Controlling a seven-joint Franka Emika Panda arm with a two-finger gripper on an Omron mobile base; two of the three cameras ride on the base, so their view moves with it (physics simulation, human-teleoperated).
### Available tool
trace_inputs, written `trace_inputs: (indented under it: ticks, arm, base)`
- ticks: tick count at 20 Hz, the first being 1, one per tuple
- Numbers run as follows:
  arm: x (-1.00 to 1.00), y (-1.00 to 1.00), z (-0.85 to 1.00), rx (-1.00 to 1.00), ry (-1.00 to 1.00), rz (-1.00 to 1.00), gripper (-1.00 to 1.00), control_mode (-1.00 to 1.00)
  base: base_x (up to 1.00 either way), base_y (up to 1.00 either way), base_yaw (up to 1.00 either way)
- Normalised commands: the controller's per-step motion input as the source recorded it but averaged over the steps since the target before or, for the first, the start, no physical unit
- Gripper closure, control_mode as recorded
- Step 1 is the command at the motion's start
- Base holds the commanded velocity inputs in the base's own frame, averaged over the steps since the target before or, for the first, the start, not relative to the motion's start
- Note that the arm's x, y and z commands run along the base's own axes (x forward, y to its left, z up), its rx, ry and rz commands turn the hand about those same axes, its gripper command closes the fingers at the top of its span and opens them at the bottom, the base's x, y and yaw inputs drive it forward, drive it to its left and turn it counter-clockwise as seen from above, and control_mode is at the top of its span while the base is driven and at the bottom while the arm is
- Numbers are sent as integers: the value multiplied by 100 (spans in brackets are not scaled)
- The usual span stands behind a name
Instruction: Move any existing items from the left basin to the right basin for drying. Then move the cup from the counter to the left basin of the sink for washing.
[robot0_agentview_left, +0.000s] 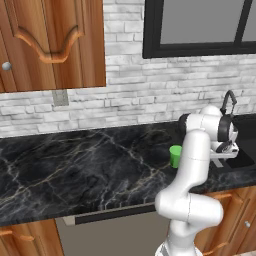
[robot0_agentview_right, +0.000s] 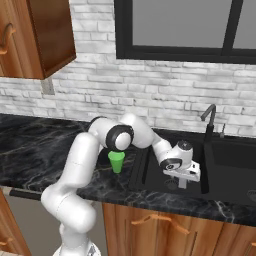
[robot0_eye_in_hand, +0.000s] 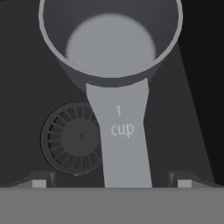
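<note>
The gripper (robot0_agentview_right: 183, 181) hangs low in the left basin of the sink (robot0_agentview_right: 150, 181), fingers spread wide either side of a grey measuring cup's handle (robot0_eye_in_hand: 122, 131), beside the drain (robot0_eye_in_hand: 72, 138). The green cup (robot0_agentview_right: 116, 161) stands on the table (robot0_agentview_right: 35, 150), left of the sink.

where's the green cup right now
The cup stands upright on the counter just left of the sink, behind the arm's elbow in the right base view.

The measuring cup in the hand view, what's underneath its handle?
Under the measuring cup and its handle lies the dark floor of the sink. The round slotted drain sits beside the handle, its right edge covered by it. The floor directly beneath the bowl is hidden.
</note>
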Motion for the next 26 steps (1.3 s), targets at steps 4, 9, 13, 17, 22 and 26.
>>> trace_inputs:
  ticks: [4, 9, 13, 17, 22, 26]
  arm:
    - [5, -1, -19, 0, 0, 0, -100, -100]
    - [8, -7, -12, 1, 0, 0, -100, -100]
    - [7, -10, -12, 1, 0, 0, -100, -100]
    - [8, -7, -16, 1, 0, 0, -100, -100]
    - [4, -6, -19, 1, 0, 0, -100, -100]
    - [2, 0, -21, 0, 0, 0, -100, -100]
  base:
    - [0, 0, 0]
    - [0, 0, 0]
    - [0, 0, 0]
    - [0, 0, 0]
    - [0, 0, 0]
    - [0, 0, 0]
